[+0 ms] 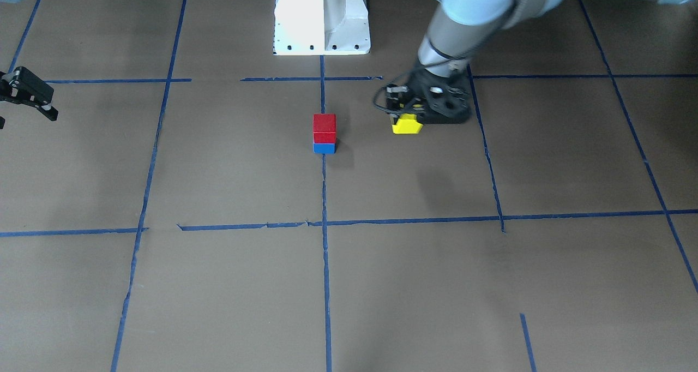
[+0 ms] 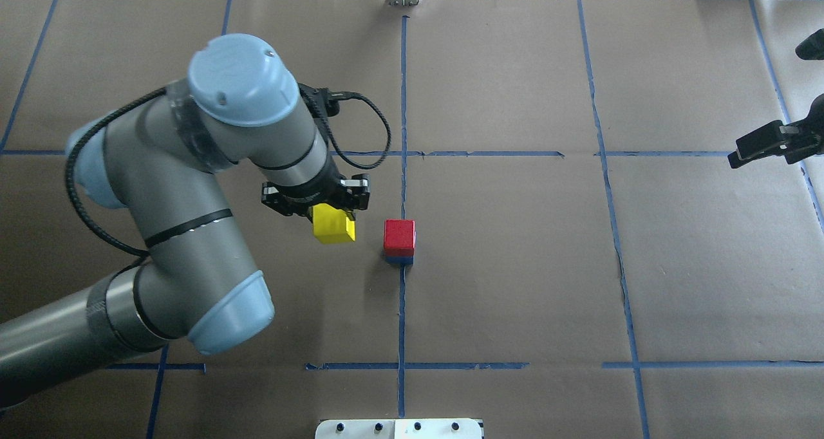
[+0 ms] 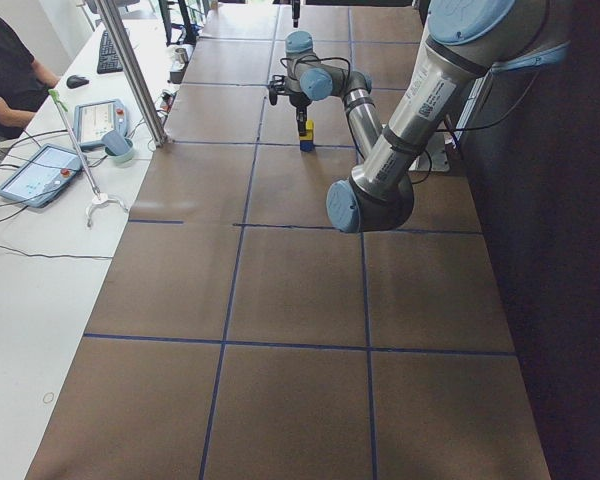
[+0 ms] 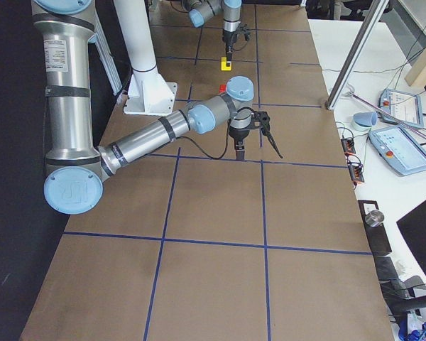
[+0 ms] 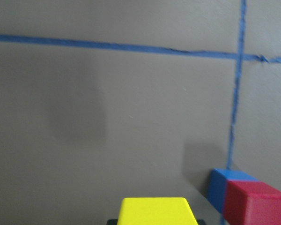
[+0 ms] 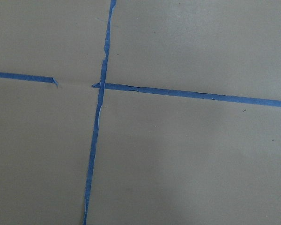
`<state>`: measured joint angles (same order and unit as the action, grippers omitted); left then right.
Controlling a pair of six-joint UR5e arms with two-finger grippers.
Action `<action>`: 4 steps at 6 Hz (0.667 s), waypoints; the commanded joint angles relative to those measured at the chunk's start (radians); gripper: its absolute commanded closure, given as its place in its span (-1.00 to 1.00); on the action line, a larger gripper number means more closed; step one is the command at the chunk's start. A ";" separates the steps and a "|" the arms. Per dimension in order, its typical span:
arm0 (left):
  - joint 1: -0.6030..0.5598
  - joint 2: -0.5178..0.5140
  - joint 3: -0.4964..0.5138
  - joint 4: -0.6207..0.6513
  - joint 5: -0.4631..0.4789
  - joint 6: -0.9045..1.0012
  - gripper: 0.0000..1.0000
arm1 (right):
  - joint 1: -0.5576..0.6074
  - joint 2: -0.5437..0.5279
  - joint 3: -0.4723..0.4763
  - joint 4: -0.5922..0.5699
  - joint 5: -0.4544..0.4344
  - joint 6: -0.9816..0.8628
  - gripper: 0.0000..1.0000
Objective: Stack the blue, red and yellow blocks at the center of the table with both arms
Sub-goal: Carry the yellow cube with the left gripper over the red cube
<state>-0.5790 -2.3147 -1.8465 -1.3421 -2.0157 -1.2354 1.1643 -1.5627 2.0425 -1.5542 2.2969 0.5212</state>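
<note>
A red block [image 2: 399, 234] sits on a blue block [image 2: 400, 259] on the centre tape line; the pair also shows in the front view, red [image 1: 324, 126] over blue [image 1: 324, 149]. My left gripper [image 2: 329, 215] is shut on a yellow block [image 2: 333, 226] and holds it above the table, just left of the stack. In the left wrist view the yellow block [image 5: 157, 211] is at the bottom edge, with the red block [image 5: 255, 204] and the blue block [image 5: 222, 187] to its right. My right gripper [image 2: 766, 107] is open and empty at the far right.
Blue tape lines [image 2: 402, 104] divide the brown paper table into squares. The white robot base [image 1: 322, 17] stands behind the stack in the front view. Tablets and cables lie on the white side bench [image 3: 40, 170], where a person sits.
</note>
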 commanded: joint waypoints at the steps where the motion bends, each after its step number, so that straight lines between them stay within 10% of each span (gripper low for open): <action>1: 0.072 -0.131 0.129 0.028 0.067 -0.027 1.00 | 0.002 -0.005 -0.004 0.002 0.016 -0.003 -1.00; 4: 0.084 -0.195 0.214 0.027 0.106 -0.018 1.00 | 0.002 -0.013 0.002 0.002 0.016 0.002 -1.00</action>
<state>-0.4970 -2.5056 -1.6431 -1.3140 -1.9156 -1.2573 1.1658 -1.5708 2.0413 -1.5524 2.3130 0.5198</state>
